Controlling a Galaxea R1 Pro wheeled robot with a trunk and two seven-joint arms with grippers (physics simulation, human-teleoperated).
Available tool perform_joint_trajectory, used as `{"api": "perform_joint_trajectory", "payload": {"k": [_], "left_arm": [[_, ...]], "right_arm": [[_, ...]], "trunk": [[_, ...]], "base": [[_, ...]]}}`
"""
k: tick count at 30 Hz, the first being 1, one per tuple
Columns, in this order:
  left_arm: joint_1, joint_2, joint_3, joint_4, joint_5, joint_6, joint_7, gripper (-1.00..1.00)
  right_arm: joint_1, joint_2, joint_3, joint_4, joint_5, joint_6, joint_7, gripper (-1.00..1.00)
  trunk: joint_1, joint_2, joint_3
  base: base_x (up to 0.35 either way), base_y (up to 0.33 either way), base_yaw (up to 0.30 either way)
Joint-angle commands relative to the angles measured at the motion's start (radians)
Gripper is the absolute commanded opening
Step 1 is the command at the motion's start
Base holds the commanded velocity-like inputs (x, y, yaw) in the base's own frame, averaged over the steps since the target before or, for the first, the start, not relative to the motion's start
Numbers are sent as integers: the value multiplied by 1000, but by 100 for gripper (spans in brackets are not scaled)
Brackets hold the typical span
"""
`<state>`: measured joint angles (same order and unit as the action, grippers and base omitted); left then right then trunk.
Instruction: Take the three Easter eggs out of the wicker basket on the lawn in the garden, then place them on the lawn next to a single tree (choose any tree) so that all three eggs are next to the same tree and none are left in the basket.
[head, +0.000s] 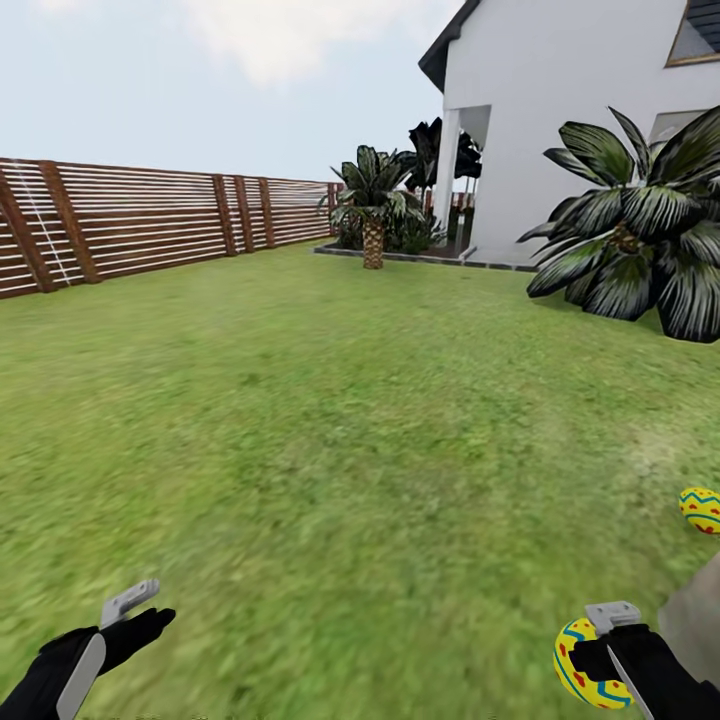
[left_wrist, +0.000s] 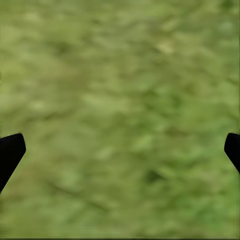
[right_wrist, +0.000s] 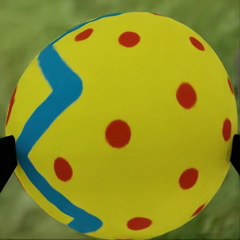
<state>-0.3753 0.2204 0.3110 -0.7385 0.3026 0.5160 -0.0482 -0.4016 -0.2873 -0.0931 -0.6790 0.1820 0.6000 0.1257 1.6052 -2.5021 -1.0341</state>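
Right jaws (head: 600, 650) pinching egg (right_wrist: 125, 125), second egg (head: 700, 508) nearby on lawn (head: 330, 450)

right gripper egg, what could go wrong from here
1. The right gripper pinches the held egg only at its round sides, so it could slip out and roll on the lawn.
2. A second egg lies on the grass near a grey-brown shape, possibly the trunk; a careless drop might knock it away.

One egg (head: 583, 665) held, another (head: 700, 509) on lawn (head: 330, 450)
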Motion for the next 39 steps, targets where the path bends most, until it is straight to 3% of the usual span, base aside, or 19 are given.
{"api": "perform_joint_trajectory", "payload": {"k": [1, 13, 28, 39], "left_arm": [[0, -1, 3, -1, 2, 6, -4, 100], [0, -1, 2, -1, 1, 6, -4, 100], [0, -1, 3, 0, 4, 6, -4, 100], [0, -1, 3, 2, 4, 6, -4, 100]], "right_arm": [[0, 0, -4, -2, 10, 4, 9, -100], [0, -3, -6, -2, 9, 4, 9, -100], [0, 0, -4, -2, 10, 4, 8, -100], [0, 0, -4, -2, 10, 4, 8, -100]], "trunk": [[0, -1, -5], [6, -4, -51], [6, -4, -51], [11, -6, -94]], "base": [[0, 0, 0], [0, 0, 0], [19, -44, 0], [0, 0, 0]]}}
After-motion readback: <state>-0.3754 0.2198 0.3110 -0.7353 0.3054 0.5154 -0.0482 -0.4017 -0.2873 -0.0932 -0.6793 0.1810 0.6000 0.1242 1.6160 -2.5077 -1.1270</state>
